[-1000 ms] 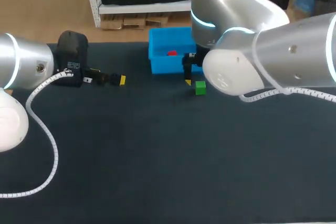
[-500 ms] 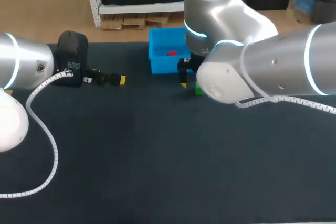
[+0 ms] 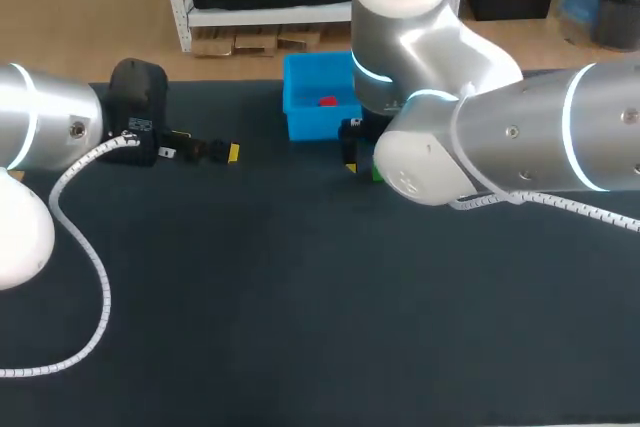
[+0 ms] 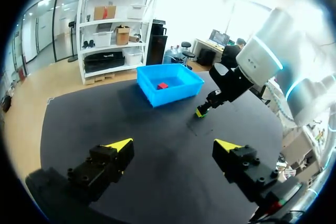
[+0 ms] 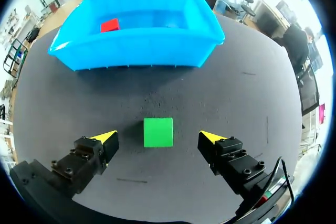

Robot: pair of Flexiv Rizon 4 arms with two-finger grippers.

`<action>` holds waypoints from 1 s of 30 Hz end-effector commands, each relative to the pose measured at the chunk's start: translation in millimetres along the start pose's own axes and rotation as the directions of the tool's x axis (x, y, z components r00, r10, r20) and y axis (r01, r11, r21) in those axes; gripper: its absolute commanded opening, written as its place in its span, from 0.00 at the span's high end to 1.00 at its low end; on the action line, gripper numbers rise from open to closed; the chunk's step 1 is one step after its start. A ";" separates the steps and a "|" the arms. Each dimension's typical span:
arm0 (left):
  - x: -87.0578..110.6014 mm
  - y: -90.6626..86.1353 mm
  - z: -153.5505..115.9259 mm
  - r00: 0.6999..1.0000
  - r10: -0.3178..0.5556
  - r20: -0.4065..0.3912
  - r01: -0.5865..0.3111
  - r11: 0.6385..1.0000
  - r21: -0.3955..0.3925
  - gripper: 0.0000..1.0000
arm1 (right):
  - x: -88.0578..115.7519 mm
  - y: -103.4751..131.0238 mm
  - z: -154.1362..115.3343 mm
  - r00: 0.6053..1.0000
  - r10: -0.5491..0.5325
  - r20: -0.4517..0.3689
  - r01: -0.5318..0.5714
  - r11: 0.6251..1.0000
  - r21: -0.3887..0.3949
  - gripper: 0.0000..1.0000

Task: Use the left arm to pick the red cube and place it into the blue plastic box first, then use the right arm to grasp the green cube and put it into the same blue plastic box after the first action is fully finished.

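The red cube (image 5: 109, 25) lies inside the blue plastic box (image 5: 139, 43) at the table's far middle, also seen in the head view as red cube (image 3: 327, 101) in blue box (image 3: 305, 117). The green cube (image 5: 158, 132) rests on the dark mat just in front of the box. My right gripper (image 5: 158, 136) is open, its yellow-tipped fingers on either side of the cube, clear of it. In the head view the right gripper (image 3: 352, 159) and arm hide most of the green cube (image 3: 377, 175). My left gripper (image 4: 174, 145) is open and empty, over the mat left of the box.
The left gripper (image 3: 225, 152) sits well to the left of the box, with a white cable (image 3: 75, 237) looping from that arm over the mat. The bulky right arm (image 3: 480, 147) spans the right half of the table. Dark mat (image 3: 300, 307) lies bare toward the front.
My right arm has swung left and closer over the green cube, which is now mostly hidden in the head view. The left arm has stayed still.
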State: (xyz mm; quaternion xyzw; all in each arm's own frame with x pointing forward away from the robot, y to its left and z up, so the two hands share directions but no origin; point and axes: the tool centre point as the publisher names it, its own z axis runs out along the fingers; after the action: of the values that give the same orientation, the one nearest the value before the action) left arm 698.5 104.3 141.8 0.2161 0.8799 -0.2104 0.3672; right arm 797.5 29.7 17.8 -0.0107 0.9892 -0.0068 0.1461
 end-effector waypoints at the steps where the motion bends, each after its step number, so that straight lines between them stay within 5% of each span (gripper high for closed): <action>1: 1.6 2.6 -0.3 1.000 0.002 0.008 -0.002 1.000 0.011 0.00 | -3.9 1.9 3.4 1.000 -0.001 0.002 0.001 1.000 0.006 0.00; 16: 1.6 2.6 -0.3 1.000 0.002 0.008 -0.002 1.000 0.011 0.00 | -8.6 0.9 14.7 1.000 -0.009 0.003 0.008 1.000 0.004 0.00; 17: 1.6 2.6 -0.3 1.000 0.002 0.008 -0.002 1.000 0.011 0.00 | -8.3 0.9 15.8 1.000 -0.007 0.002 0.007 1.000 0.004 0.16; 18: 1.6 2.6 -0.3 1.000 0.002 0.008 -0.002 1.000 0.011 0.00 | -7.9 0.8 16.5 1.000 -0.005 0.000 0.005 1.000 0.003 0.50; 19: 1.6 2.6 -0.3 1.000 0.002 0.008 -0.002 1.000 0.011 0.00 | -7.6 0.8 16.9 1.000 -0.003 -0.001 0.003 1.000 0.003 0.69; 20: 1.6 2.6 -0.3 1.000 0.002 0.008 -0.002 1.000 0.011 0.00 | -7.5 0.8 17.0 1.000 -0.002 -0.002 0.002 1.000 0.003 1.00; 30: 1.6 2.6 -0.3 1.000 0.002 0.008 -0.002 1.000 0.011 0.00 | -7.5 -2.6 15.8 1.000 0.001 0.004 -0.001 1.000 0.001 1.00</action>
State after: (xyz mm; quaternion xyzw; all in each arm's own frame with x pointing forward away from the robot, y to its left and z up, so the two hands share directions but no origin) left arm 698.5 104.3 141.8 0.2160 0.8799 -0.2104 0.3672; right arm 810.4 29.0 4.2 -0.0105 0.9891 -0.0083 0.1467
